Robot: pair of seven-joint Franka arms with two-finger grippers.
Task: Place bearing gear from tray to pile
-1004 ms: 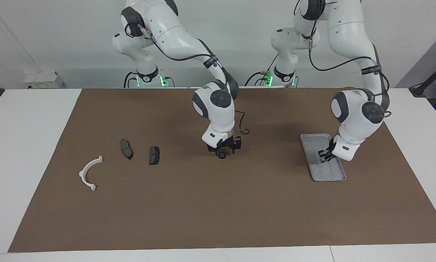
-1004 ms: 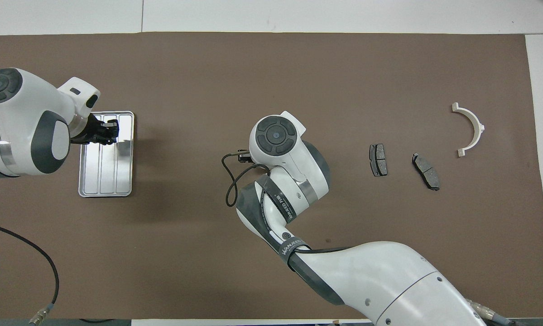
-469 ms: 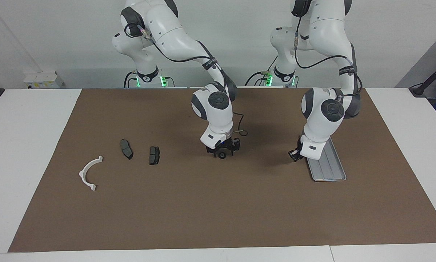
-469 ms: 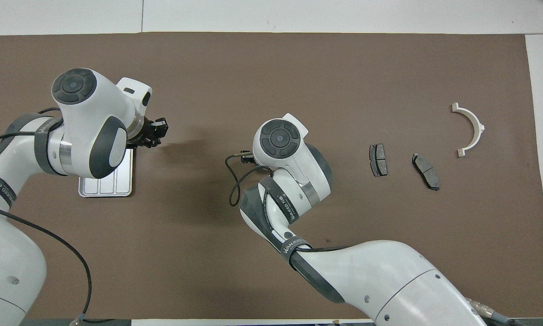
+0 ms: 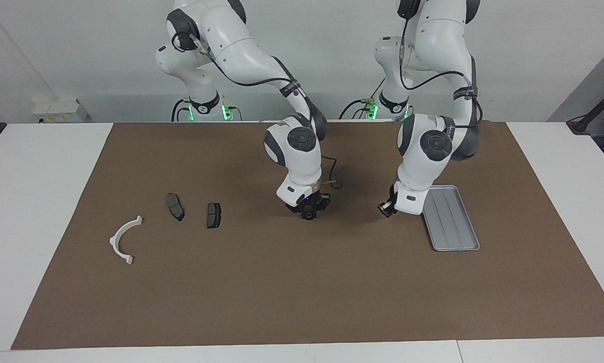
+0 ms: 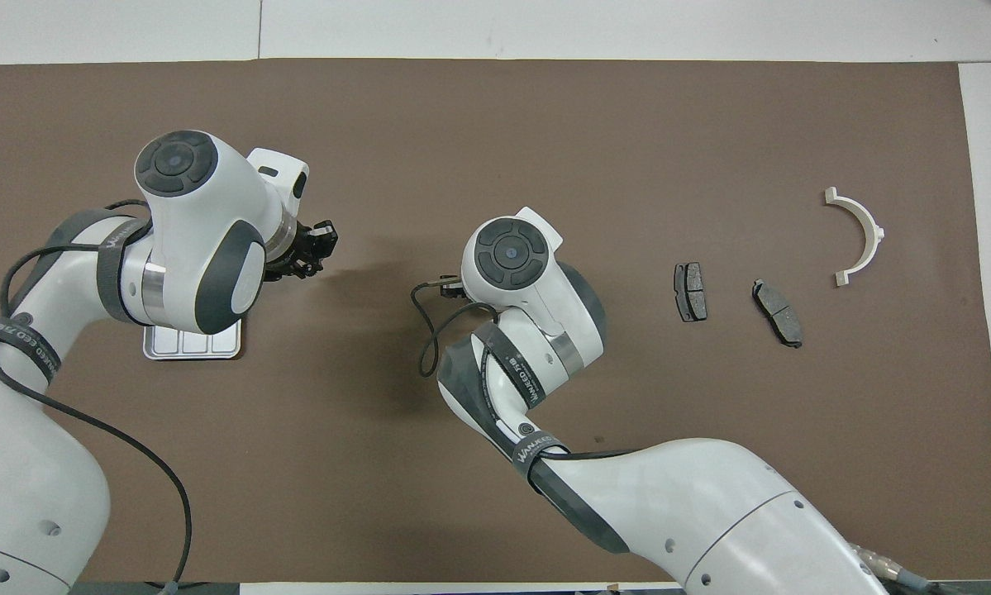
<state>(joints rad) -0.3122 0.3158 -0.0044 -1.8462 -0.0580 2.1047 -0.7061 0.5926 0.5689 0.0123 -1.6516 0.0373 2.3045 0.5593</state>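
Dark and round, the small bearing gear [image 5: 308, 216] sits at the tips of the right gripper [image 5: 308, 214], low over the brown mat [image 5: 302, 282] mid-table; whether those fingers clamp it cannot be told, and the overhead view hides it under the wrist. Beside the silver tray [image 5: 455, 237], the left gripper [image 5: 385, 209] hangs with fingers slightly apart. Two brake pads [image 5: 175, 206] and a white bracket [image 5: 123, 239] lie toward the right arm's end.

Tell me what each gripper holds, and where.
Right gripper pinches the small dark bearing gear by its rim, on the mat. Left gripper, slightly open beside the tray, holds something small.
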